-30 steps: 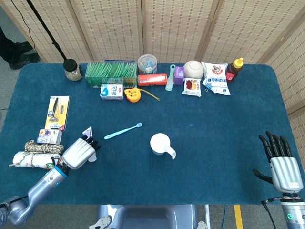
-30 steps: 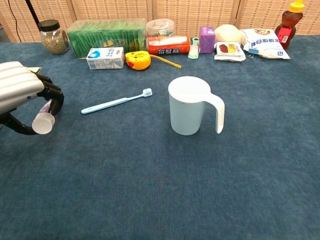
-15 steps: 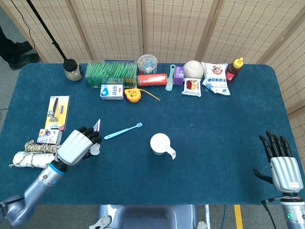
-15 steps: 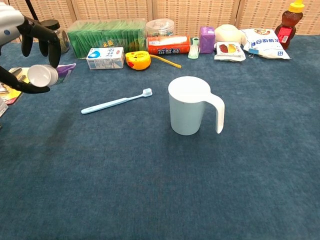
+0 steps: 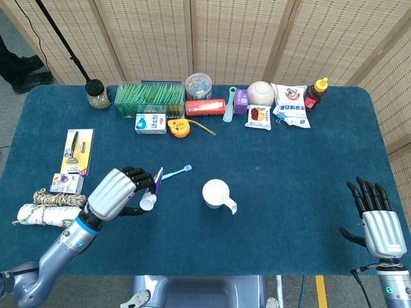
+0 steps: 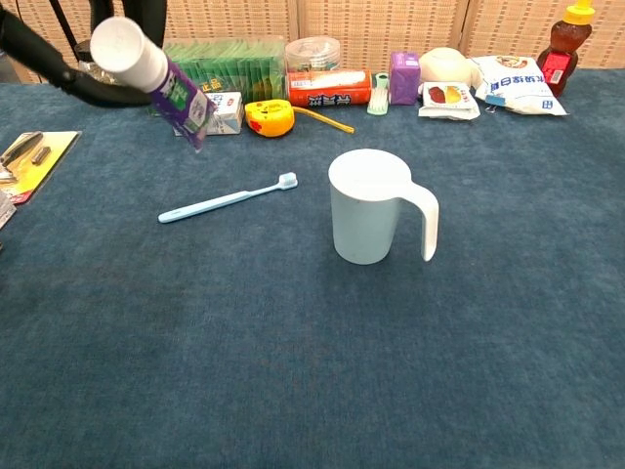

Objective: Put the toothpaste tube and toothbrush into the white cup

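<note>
- Table [image 5: 289, 192]: covered in dark blue cloth, with woven screens behind it.
- Centre: white cup [image 6: 368, 206] upright, handle toward the robot's right; light blue toothbrush [image 6: 228, 198] flat on the cloth just left of it, not touching.
- Back row, left to right: lidded jar [image 5: 97, 94], box of green sachets [image 5: 149, 98], small milk carton [image 5: 150, 122], yellow tape measure [image 5: 180, 127], clear round tub [image 5: 198, 85], red can [image 5: 205, 106] on its side, purple box [image 5: 241, 100], white bowl [image 5: 261, 92], two snack packets [image 5: 258, 117] [image 5: 291, 104], honey bottle [image 5: 314, 94].
- Left edge: carded razor pack [image 5: 76, 153], coil of rope [image 5: 56, 198], rolled bundle [image 5: 40, 215].
</note>
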Controlling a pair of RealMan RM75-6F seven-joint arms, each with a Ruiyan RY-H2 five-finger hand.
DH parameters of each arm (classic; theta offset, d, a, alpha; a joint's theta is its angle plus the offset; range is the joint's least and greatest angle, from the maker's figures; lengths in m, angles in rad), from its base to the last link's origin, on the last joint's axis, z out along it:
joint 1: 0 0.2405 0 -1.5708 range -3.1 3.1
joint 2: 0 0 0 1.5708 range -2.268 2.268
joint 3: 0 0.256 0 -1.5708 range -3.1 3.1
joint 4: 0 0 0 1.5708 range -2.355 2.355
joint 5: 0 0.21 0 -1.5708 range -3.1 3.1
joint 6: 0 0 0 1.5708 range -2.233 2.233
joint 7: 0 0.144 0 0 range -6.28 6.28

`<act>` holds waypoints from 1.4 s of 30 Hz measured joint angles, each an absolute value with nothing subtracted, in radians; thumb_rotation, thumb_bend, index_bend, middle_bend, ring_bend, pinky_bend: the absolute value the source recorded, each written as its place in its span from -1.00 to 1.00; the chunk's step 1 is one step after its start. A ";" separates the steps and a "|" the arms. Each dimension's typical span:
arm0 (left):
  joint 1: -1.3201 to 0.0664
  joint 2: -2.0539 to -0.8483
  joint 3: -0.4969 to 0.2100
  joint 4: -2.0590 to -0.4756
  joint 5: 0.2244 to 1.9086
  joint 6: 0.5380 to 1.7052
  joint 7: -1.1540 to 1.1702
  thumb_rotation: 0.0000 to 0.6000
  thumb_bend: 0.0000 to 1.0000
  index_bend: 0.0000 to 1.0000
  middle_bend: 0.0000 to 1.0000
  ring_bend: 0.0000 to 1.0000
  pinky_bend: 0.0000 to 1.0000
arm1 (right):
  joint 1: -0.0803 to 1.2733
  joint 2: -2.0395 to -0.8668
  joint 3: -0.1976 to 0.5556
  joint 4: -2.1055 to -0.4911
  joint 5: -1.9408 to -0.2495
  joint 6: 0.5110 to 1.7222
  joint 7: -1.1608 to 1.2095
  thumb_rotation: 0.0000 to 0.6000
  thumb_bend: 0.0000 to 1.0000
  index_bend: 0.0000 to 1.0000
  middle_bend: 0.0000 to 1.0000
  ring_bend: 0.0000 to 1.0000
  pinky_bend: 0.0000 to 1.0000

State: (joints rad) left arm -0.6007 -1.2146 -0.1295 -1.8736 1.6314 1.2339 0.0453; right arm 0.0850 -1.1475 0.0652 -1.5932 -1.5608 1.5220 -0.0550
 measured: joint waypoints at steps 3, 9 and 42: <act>-0.625 -1.204 -0.164 -1.925 1.591 1.206 0.038 1.00 -0.31 0.34 0.11 -0.08 0.09 | 0.086 -1.149 0.064 -1.594 -1.562 1.520 -0.060 1.00 -1.00 -1.00 -1.00 -1.00 -1.00; -0.661 -1.248 -0.211 -1.958 1.515 1.181 0.000 1.00 -0.31 0.34 0.11 -0.08 0.09 | 0.088 -1.151 0.062 -1.594 -1.562 1.515 -0.061 1.00 -1.00 -1.00 -1.00 -1.00 -1.00; -0.843 -1.547 -0.309 -1.873 1.198 1.076 0.183 1.00 -0.31 0.34 0.11 -0.08 0.09 | 0.098 -1.149 0.060 -1.590 -1.550 1.492 -0.046 1.00 -1.00 -1.00 -1.00 -1.00 -1.00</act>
